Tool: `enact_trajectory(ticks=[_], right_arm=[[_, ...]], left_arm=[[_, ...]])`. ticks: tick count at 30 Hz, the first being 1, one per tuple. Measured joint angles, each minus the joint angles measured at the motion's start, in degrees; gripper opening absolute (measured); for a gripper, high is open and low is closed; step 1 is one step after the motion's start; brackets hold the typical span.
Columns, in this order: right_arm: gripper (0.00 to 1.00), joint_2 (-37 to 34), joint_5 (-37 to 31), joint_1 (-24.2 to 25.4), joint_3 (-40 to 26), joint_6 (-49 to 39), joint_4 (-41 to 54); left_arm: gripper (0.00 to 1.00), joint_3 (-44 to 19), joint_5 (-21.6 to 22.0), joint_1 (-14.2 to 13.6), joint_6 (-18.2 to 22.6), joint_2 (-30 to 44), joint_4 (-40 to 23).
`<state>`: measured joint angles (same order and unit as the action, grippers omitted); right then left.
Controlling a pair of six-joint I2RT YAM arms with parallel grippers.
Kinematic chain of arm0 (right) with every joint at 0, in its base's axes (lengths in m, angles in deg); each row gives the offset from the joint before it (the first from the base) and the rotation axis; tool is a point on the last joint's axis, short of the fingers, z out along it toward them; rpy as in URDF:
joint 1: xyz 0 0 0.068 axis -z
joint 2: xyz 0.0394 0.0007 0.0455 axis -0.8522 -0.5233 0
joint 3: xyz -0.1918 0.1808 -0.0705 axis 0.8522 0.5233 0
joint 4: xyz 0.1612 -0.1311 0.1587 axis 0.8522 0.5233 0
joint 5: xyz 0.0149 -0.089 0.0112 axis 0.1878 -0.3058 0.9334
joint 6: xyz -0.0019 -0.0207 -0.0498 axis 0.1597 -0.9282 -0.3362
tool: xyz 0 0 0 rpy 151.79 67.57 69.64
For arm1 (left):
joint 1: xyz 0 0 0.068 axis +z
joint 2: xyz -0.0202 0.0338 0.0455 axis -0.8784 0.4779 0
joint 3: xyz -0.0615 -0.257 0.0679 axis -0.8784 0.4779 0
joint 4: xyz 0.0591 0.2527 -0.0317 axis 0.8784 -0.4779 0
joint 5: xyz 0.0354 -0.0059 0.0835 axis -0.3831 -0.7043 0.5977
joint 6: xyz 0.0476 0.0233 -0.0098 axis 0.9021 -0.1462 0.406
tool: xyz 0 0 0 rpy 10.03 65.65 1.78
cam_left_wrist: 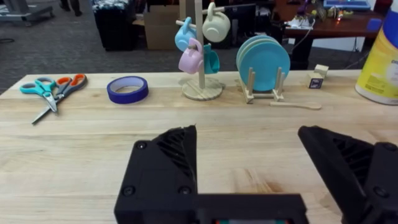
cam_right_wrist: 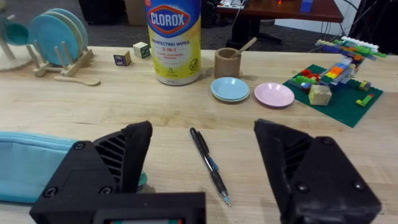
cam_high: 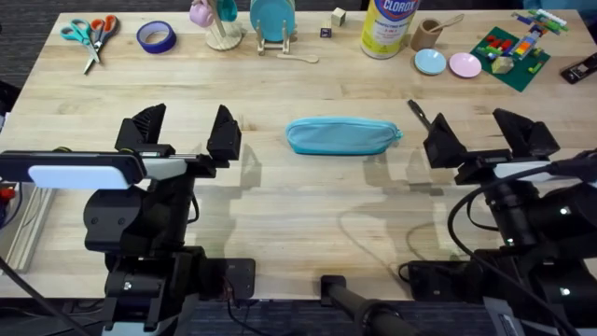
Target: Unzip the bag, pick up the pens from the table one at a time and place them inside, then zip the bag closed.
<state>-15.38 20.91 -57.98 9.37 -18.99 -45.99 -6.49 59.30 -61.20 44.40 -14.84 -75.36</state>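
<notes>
bag zipped, it seems, between both open grippers.

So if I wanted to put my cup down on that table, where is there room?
Bare planks lie between the light blue fabric pouch and the left gripper, and in front of the pouch. The far edge is crowded, from the scissors to the green brick baseplate.

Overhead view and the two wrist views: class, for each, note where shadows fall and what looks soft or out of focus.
Overhead: soft shadows on the table below the bag and both grippers. Left wrist: left gripper near and slightly soft; room behind dim. Right wrist: pen crisp with a thin shadow, right gripper looming large.
</notes>
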Motion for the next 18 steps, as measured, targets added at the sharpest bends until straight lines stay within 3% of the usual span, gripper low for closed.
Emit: enact_trajectory(ticks=[18], right_arm=[[0.998,0.00,0.00,0.13,-0.02,-0.70,-0.05]], left_arm=[[0.995,0.00,0.07,0.00,0.07,0.00,1.20]])
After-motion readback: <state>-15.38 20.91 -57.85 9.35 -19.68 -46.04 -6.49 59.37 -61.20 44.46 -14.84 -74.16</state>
